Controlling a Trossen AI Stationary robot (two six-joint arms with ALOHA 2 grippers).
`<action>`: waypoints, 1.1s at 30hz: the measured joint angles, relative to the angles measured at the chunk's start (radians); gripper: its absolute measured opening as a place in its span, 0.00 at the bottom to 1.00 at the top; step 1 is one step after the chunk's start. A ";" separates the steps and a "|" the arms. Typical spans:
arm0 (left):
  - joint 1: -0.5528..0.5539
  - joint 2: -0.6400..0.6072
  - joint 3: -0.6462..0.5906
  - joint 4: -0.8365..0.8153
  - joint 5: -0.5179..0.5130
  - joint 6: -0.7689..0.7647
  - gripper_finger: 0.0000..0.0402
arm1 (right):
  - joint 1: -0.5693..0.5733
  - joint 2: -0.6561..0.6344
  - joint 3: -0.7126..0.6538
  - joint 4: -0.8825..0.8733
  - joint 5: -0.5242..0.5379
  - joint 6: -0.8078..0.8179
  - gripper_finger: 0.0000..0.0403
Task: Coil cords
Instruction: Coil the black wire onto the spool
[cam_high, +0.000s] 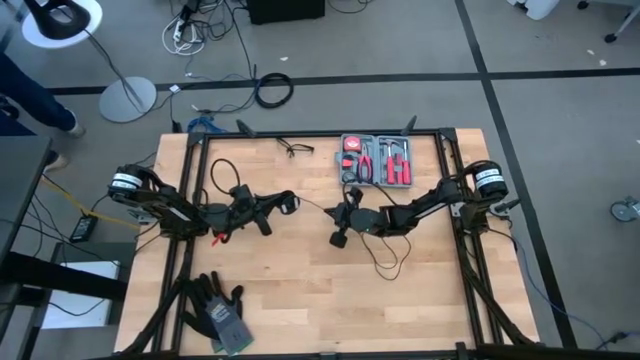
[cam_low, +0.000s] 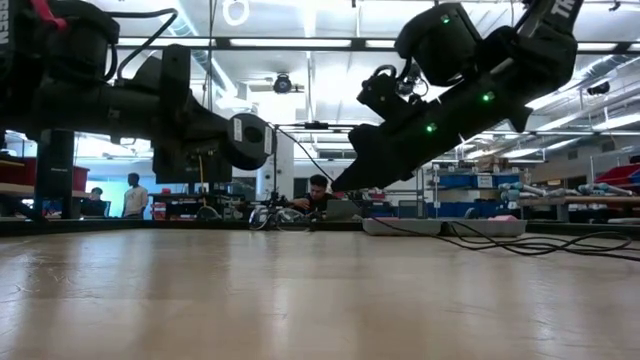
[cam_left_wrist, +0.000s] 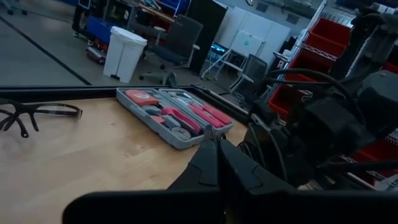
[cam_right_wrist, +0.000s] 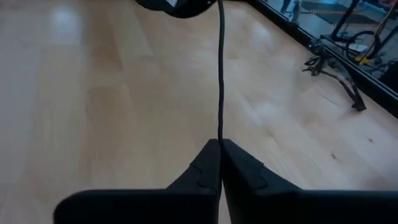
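**Cord pinched between both hands, coiling barely begun**

Your cord (cam_right_wrist: 219, 74) runs taut out of the right hand (cam_right_wrist: 219, 144), whose fingers are clamped shut on it. From there it stretches across toward the left hand (cam_high: 285, 204), also closed; I judge it grips the cord's other stretch, though that contact is hard to see. A slack run lies below the right hand. No tidy coil exists yet, so nearly all the winding remains. The toolkit (cam_high: 377, 160) and glasses (cam_left_wrist: 31, 115) sit beyond both hands; gloves (cam_high: 218, 310) lie well apart.
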 joint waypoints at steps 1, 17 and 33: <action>0.000 0.000 0.003 0.000 0.000 0.000 0.00 | 0.000 0.000 0.000 0.000 0.000 0.013 0.02; 0.000 0.003 0.156 -0.118 0.013 0.056 0.00 | -0.034 0.150 0.200 -0.154 -0.239 0.038 0.00; -0.001 0.003 0.403 -0.855 -0.017 0.128 0.00 | 0.019 0.135 0.352 -0.248 -0.200 -0.179 0.00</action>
